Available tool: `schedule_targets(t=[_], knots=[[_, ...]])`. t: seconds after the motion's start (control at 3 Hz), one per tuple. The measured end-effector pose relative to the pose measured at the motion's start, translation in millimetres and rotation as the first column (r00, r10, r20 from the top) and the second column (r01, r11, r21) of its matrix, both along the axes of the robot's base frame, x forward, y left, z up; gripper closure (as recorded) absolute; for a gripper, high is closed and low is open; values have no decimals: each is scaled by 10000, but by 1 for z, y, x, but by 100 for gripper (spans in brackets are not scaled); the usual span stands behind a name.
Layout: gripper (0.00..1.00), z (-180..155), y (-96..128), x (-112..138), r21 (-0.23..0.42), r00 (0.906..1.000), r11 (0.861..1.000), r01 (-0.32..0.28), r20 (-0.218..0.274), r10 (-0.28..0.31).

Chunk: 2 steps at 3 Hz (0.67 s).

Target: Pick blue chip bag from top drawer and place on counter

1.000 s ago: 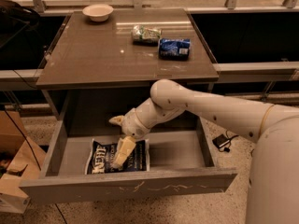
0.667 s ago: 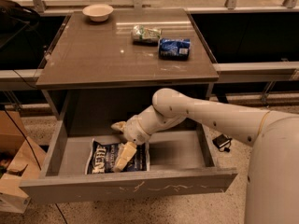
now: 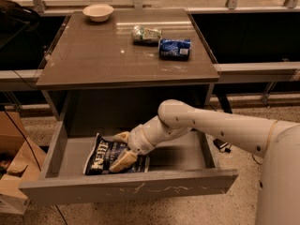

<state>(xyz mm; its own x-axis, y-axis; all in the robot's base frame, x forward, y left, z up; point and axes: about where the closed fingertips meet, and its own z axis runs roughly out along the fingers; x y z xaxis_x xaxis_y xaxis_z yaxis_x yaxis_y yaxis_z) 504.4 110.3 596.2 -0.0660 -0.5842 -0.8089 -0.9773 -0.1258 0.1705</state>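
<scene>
Our two tan fingers [image 3: 123, 161] stand apart, one on each side of the right end of the large flat navy-blue chip bag [image 3: 101, 151], so the gripper [image 3: 122, 149] straddles it, placed, we judge, for a pinch. The bag lies between and left of the fingers, inside the wide grey top drawer [image 3: 131, 187] that stands open around them. Above the fingers, the glossy grey-brown counter [image 3: 108, 55] waits.

My tool [image 3: 121, 149], smooth cream plastic with its fingers spread, is down in the drawer [image 3: 126, 187] over the crinkled, glossy bag [image 3: 99, 150]. I see the drawer as matt grey, its front scratched. The surface [image 3: 108, 60] is glossy grey-brown and catches glare. The bowl [image 3: 98, 11] looks matt.
</scene>
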Motion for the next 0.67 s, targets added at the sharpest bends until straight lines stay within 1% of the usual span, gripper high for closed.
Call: schedule_targets(t=[0.33, 0.67], knots=[[65, 17, 0, -6, 381, 9995, 9991, 159, 267, -169], [88, 57, 2, -1, 645, 9971, 9978, 149, 734, -197]])
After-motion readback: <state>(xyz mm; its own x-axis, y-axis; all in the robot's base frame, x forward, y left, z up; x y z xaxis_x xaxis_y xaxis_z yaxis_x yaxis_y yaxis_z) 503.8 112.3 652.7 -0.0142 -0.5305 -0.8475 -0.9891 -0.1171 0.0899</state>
